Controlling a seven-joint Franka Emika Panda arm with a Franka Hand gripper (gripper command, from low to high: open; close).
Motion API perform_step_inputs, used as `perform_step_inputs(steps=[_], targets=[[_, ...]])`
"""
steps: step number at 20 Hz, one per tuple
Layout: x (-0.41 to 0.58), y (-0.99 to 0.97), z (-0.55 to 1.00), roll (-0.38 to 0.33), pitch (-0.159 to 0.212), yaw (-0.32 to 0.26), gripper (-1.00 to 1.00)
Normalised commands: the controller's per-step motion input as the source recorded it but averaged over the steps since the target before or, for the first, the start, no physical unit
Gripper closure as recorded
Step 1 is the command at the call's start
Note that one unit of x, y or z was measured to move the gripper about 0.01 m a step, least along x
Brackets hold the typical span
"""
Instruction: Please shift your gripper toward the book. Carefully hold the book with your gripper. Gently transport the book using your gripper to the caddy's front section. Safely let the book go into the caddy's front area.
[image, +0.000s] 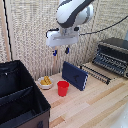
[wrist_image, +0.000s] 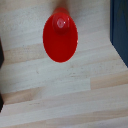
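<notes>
— Where's the book (image: 75, 75)?

— Propped at a tilt on the table (image: 95, 105), just beside the red cup (image: 63, 88), well apart from the caddy (image: 20, 97) at the exterior view's left.

— And the gripper (image: 61, 50)?

— Hanging above the cup and book, touching nothing, jaws fully open and empty. The wrist view shows the cup (wrist_image: 60, 38) below.

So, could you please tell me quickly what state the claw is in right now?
Claw: open, holding nothing, hanging above the table; the book stands apart from it.
</notes>
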Motion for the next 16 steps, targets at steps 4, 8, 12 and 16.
perform_step_inputs(steps=[4, 8, 12, 16], targets=[[0.245, -0.65, -0.2, 0.065, 0.0, -0.009, -1.0], [0.31, -0.82, -0.23, 0.087, -0.003, 0.027, -1.0], [0.299, -0.79, -0.2, 0.091, -0.02, 0.071, -1.0], [0.209, -0.6, -0.21, 0.067, -0.001, 0.08, -1.0]])
